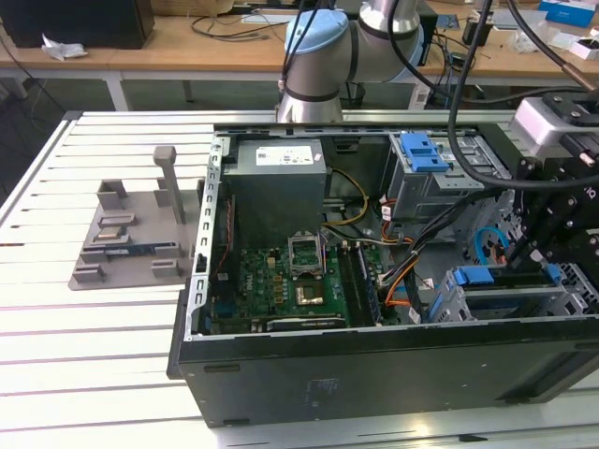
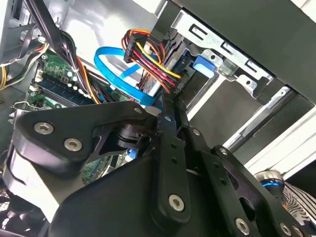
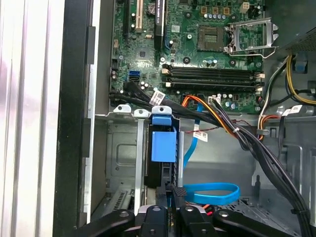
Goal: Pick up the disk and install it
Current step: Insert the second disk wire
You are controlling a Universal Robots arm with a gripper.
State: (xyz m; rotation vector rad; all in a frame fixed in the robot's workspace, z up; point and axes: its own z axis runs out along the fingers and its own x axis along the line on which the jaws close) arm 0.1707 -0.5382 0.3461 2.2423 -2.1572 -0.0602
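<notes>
Reaching into the open computer case (image 1: 374, 355) at the exterior view's right, the end effector (image 3: 170, 210) hangs over the drive bay (image 3: 123, 148). Its fingers (image 3: 178, 193) are apart, at the end of the disk (image 3: 163, 148), which stands on edge in the bay's slot, its blue frame facing the motherboard (image 3: 197, 54). A looped blue cable (image 3: 210, 193) lies just beside it.

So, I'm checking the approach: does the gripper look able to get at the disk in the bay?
Probably yes: in the first wrist view the gripper sits right at the end of the disk, and the blue cable loop lies beside them, not between.
</notes>
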